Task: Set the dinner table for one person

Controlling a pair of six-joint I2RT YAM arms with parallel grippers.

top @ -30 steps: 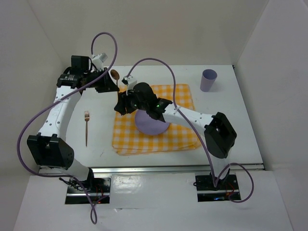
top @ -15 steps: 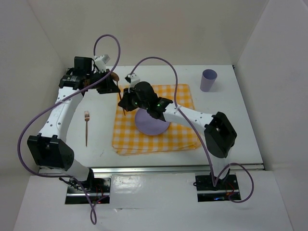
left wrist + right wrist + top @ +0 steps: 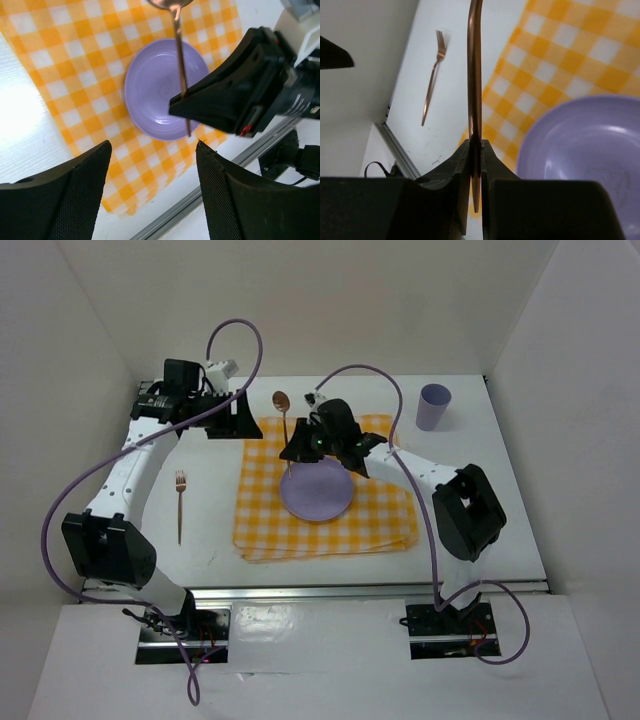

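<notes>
Pinching the copper spoon (image 3: 474,75) upright by the purple plate (image 3: 318,490) with the right claw (image 3: 475,150), left claw (image 3: 154,147) spread wide, empty.

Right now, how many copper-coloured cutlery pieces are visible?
2. A copper-coloured metal fork lies on the white tabletop, left of the yellow checked cloth. A copper-coloured metal spoon is held in the jaws of the right gripper above that cloth. Arms may hide more.
</notes>
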